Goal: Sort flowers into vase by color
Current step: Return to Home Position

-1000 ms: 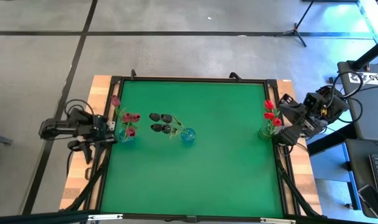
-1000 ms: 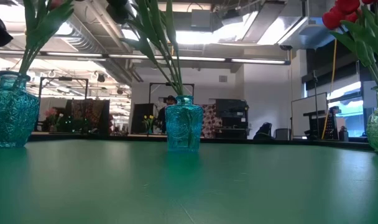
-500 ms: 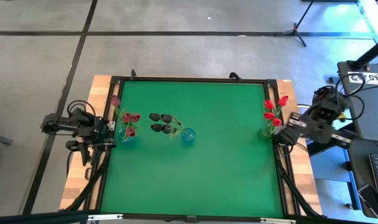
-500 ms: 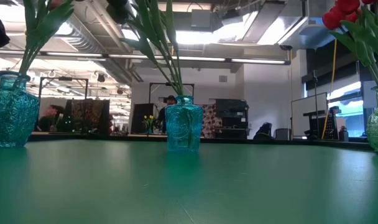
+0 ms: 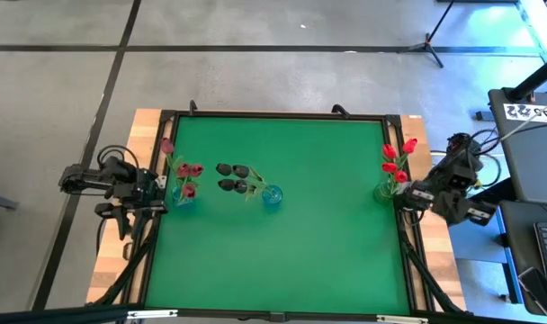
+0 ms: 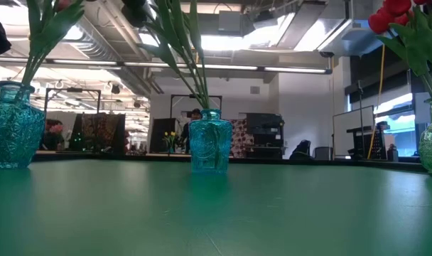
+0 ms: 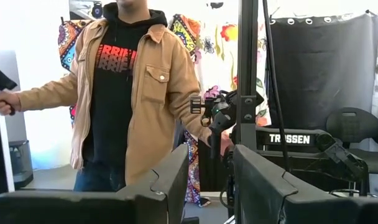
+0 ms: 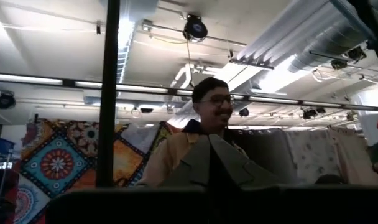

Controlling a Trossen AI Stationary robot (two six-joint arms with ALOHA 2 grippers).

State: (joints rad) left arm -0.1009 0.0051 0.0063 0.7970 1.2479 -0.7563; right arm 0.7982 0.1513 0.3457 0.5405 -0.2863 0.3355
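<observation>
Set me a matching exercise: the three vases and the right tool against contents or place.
1. left vase
2. middle vase
3. right vase
4. right tool

a. black flowers
b. beyond the mat's right edge
c. bright red flowers
d. pinkish-red flowers

Pairs: 1-d, 2-a, 3-c, 4-b.

The left tool sits off the left edge.

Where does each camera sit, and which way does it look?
High: overhead, straight down at the table; both arms show.
Low: tabletop height, across past the vases; part of the left arm shows.
Left wrist: faces a person; open left end effector shows.
Right wrist: tilted at the ceiling; shut right end effector shows.
Shared, high and low: middle vase.
</observation>
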